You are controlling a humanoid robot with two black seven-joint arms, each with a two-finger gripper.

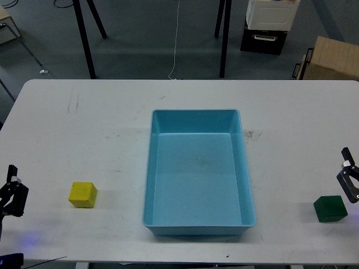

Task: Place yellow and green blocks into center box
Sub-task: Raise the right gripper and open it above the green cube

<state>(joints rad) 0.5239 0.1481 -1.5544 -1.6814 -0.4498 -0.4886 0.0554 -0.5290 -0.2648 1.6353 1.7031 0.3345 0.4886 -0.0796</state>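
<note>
1. Left gripper [11,193]: black two-finger end piece, visible only at the near left edge of the white table [84,129]. Its fingers were small and dark, but they were open. It held nothing and stood apart from the yellow block.
2. Right gripper [349,180]: black and grey two-finger end piece at the near right edge of the table, just above and beside the green block. It was open; contact with the block was not evident.
3. Small matte dark green cube [330,208]: rested on the table near its near right corner, well apart from the tray.
4. Small matte bright yellow cube [83,194]: rested on the table toward its near left side, between the left gripper and the tray, touching neither.
5. Large rectangular light blue plastic tray [150,185]: lay at the middle of the table, its long axis running near to far, its near wall close to the near edge. Neither cube lay inside it.
6. Beyond the far edge, on the grey floor: black stand legs [84,39], a white and black bin [269,25], and a tan wooden cabinet [334,59] at far right.
</note>
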